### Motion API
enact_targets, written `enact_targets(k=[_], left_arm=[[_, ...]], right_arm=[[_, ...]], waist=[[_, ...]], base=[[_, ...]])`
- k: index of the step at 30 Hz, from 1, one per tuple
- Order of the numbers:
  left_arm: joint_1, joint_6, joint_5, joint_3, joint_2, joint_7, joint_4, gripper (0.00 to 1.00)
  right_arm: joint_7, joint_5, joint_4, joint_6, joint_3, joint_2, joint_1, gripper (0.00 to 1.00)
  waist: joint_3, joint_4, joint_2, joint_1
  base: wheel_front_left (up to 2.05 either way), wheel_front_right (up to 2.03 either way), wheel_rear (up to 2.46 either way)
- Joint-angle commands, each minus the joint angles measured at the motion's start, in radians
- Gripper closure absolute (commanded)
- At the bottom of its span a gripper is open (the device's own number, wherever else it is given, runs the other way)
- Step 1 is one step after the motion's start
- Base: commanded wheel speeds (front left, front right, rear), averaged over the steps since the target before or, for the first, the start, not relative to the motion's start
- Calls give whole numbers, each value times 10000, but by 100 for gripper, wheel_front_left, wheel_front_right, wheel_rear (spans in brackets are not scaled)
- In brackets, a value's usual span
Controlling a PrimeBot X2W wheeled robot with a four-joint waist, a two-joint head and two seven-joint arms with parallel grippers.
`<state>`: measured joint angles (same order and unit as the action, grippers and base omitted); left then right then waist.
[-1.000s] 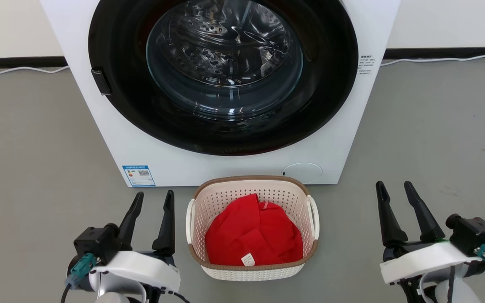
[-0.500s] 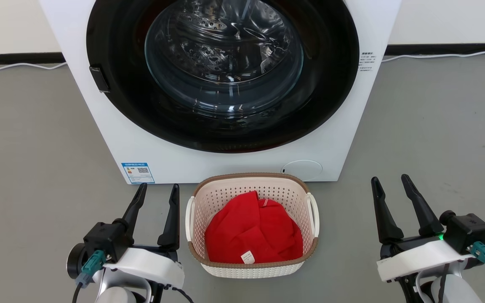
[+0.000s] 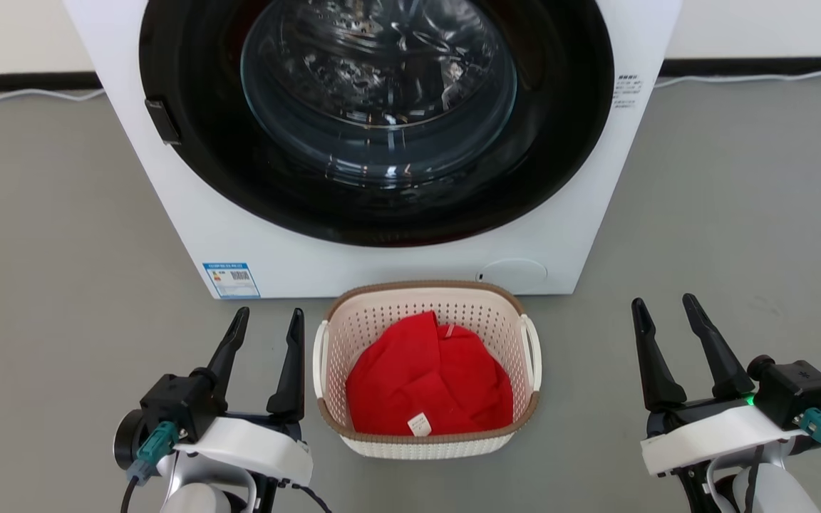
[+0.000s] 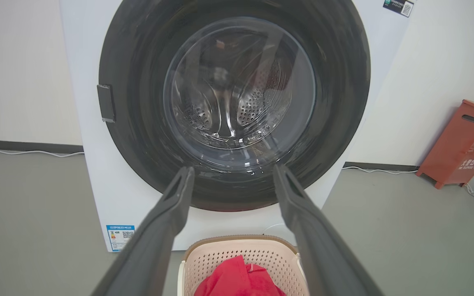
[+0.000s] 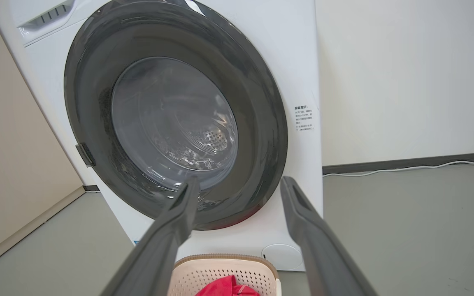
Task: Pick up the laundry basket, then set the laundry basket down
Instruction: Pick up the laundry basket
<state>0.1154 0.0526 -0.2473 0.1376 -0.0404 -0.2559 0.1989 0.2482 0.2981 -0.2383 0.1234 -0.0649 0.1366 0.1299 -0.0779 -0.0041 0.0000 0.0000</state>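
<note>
The laundry basket (image 3: 426,445), cream-white and perforated with a brown rim and white loop handles, stands on the grey floor just in front of the washing machine (image 3: 581,235). A red cloth (image 3: 428,381) lies inside it. My left gripper (image 3: 269,320) is open, close beside the basket's left handle without touching it. My right gripper (image 3: 664,306) is open, well off to the basket's right. The basket's far rim shows as laundry basket (image 4: 237,242) between the left fingers, and as laundry basket (image 5: 224,261) in the right wrist view. Both grippers hold nothing.
The washing machine's round dark door (image 3: 375,121) is shut. White cables (image 3: 760,77) run along the wall's base. A red box (image 4: 463,144) stands by the wall to the right. Open grey floor (image 3: 738,206) lies on both sides.
The head camera has tilted down, so machine and basket sit slightly higher in the picture. My left gripper has stayed beside the basket's left handle. The right gripper has barely shifted.
</note>
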Motion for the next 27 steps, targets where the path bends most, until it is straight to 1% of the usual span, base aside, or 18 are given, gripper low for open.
enact_targets(k=[1,11,16,26,27], left_arm=[[572,-76,-69,-252,-98,-59,-267,0],[1121,23,-96,-268,-98,-59,-76,0],[1491,-41,-124,-303,-98,-59,271,0],[2413,95,-80,-417,-98,-59,1068,0],[2413,95,-80,-417,-98,-59,1068,0]], right_arm=[[136,-12,263,73,-182,70,407,0],[136,83,153,73,-50,148,752,0],[136,159,15,73,-18,149,1076,0],[136,333,-617,73,-145,123,2078,0],[136,333,-617,73,-145,123,2078,0]], waist=[[-133,-1,0,0],[-1188,-96,0,0],[-1810,-164,0,0],[-3098,-357,0,0],[-3098,-357,0,0]], base=[[0,0,0],[0,0,0],[0,0,0],[0,0,0],[0,0,0]])
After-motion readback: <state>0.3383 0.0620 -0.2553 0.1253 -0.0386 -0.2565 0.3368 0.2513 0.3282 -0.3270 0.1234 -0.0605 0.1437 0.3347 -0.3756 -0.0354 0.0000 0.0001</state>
